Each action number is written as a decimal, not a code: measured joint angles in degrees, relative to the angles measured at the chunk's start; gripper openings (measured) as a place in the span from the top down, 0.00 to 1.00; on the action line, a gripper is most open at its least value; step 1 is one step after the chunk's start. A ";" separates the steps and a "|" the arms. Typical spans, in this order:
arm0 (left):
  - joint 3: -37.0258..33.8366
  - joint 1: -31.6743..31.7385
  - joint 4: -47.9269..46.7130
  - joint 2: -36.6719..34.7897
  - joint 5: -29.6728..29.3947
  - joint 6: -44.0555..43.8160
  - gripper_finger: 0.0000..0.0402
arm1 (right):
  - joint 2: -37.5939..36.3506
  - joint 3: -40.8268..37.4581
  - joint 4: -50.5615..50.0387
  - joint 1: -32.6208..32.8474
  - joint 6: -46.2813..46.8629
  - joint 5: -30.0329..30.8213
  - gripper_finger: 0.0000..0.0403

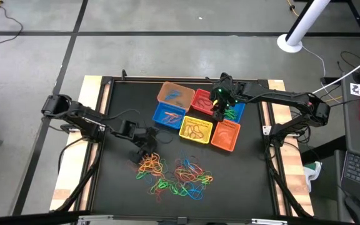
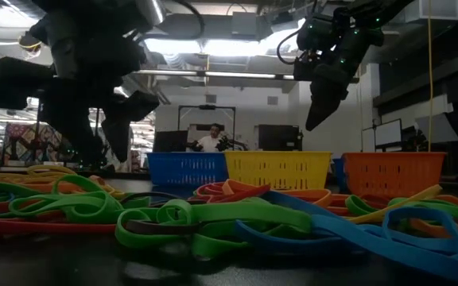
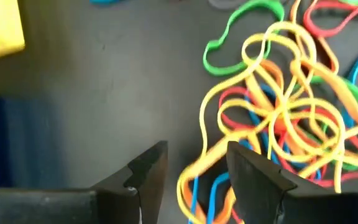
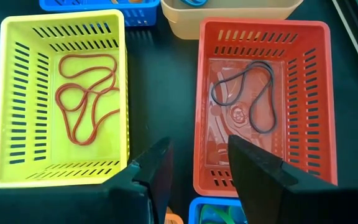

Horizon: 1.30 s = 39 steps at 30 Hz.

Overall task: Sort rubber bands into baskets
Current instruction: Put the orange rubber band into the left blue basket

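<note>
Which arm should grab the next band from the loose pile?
Left. The left gripper hangs open at the edge of the rubber bands, a yellow loop between its fingers. The right gripper is open over the red basket.

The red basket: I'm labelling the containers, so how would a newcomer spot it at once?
Find the cluster of baskets at the table's far middle. The red basket sits in its back row, beside the tan one, with the right pincer at its edge. It is the only red one.
</note>
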 joint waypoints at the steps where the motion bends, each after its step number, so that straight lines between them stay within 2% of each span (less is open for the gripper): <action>1: -0.37 -0.22 0.80 0.00 0.00 0.07 0.59 | 0.00 0.00 0.00 0.02 0.00 0.00 0.61; 10: -3.16 -1.79 2.20 0.02 -0.21 0.00 0.59 | 0.00 0.00 -0.02 0.02 0.26 0.00 0.61; 17: -5.90 -2.09 9.41 0.02 -0.80 -0.09 0.59 | 0.00 0.01 -0.02 0.00 0.26 0.00 0.61; 35: -6.84 -2.11 10.58 0.09 -0.80 -0.15 0.59 | 0.00 0.01 -0.02 0.02 0.26 0.00 0.61; 39: -6.82 -2.11 11.27 1.95 -0.72 -0.40 0.63 | 0.00 0.00 -0.04 0.02 0.26 0.00 0.61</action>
